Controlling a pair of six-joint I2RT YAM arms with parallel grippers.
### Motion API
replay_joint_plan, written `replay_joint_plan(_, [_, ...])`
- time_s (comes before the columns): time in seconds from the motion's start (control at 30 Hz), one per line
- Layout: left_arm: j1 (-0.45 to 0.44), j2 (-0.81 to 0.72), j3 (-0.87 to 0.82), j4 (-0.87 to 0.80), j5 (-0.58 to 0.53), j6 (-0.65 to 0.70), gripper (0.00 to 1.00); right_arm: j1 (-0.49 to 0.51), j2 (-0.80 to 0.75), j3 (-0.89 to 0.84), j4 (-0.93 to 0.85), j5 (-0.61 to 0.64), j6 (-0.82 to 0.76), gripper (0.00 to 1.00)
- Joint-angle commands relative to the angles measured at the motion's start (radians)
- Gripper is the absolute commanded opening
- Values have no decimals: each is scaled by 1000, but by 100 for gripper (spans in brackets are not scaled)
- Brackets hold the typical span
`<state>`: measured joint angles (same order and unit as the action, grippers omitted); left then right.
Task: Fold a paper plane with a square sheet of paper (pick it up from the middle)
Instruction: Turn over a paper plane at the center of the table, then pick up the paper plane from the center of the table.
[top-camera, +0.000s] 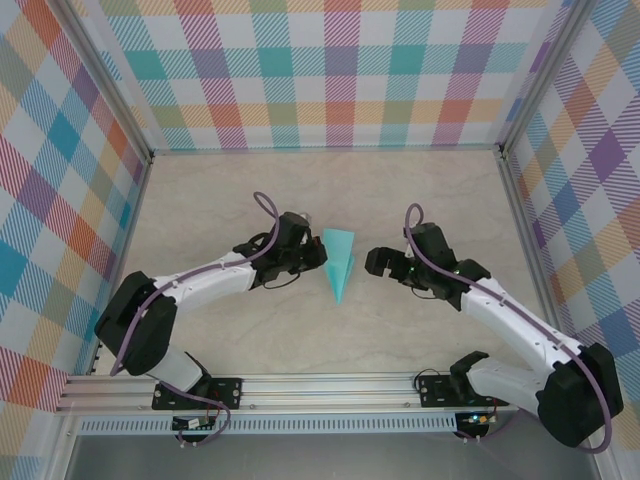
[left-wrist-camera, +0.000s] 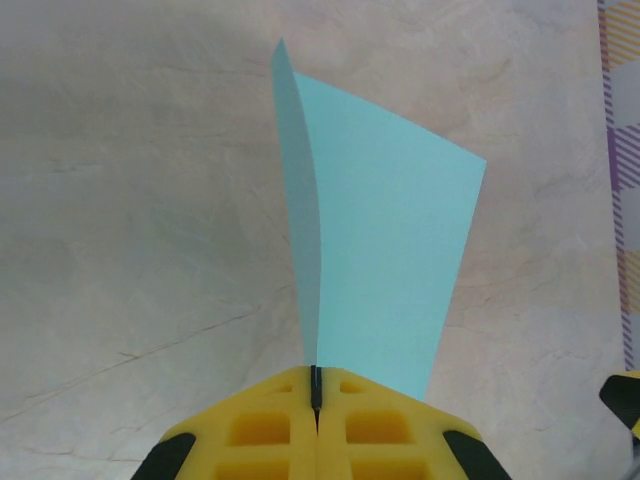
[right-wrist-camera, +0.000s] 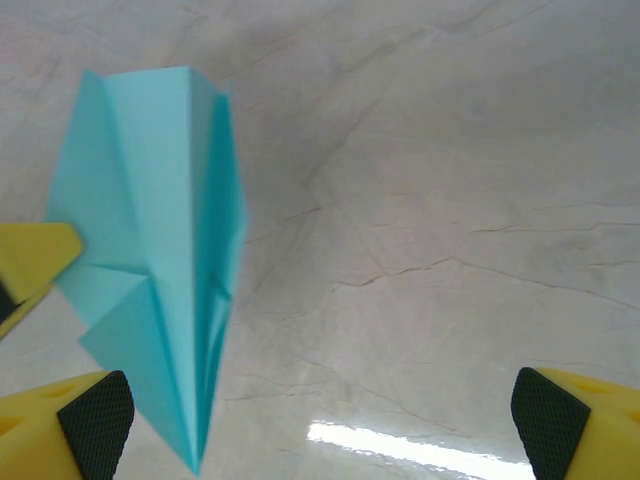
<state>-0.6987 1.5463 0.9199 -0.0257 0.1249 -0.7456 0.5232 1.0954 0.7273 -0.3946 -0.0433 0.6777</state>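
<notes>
The square sheet of paper is folded into a slim turquoise paper plane (top-camera: 338, 262) at the table's middle, its pointed tip toward the near edge. My left gripper (top-camera: 312, 255) comes at it from the left and is shut on its edge. In the left wrist view the yellow fingers (left-wrist-camera: 260, 430) press together with the paper plane (left-wrist-camera: 380, 250) pinched in the seam and standing on edge ahead of them. My right gripper (top-camera: 378, 262) is open just right of the plane and apart from it. In the right wrist view the plane (right-wrist-camera: 160, 270) hangs beside my right gripper's (right-wrist-camera: 320, 430) left finger.
The pale marble table top (top-camera: 430, 200) lies bare around the arms. Checked walls (top-camera: 330, 70) close the back and both sides. An aluminium rail (top-camera: 330, 385) runs along the near edge. The left gripper's yellow fingertip (right-wrist-camera: 35, 255) shows at the left edge of the right wrist view.
</notes>
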Motion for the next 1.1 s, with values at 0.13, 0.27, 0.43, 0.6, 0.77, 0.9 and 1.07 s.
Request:
replay_joint_plan(0.13, [38, 107, -95, 345, 146, -112, 0, -2, 91, -5, 187, -224, 68, 90])
replay_joint_plan(0.27, [48, 155, -140, 404, 153, -132, 0, 12, 174, 7, 235, -278, 75, 69])
replay_joint_plan(0.43, [57, 170, -182, 409, 133, -132, 0, 45, 280, 56, 230, -274, 53, 60])
replay_joint_plan(0.6, [60, 165, -212, 399, 117, -121, 0, 75, 375, 115, 229, -273, 33, 55])
replay_joint_plan(0.77, [61, 161, -218, 378, 102, -110, 0, 95, 438, 155, 230, -276, 26, 52])
replay_joint_plan(0.9, [60, 161, -217, 374, 104, -107, 0, 117, 464, 179, 230, -285, 17, 52])
replay_joint_plan(1.07, [61, 169, -212, 371, 104, -106, 0, 130, 515, 216, 200, -255, 17, 53])
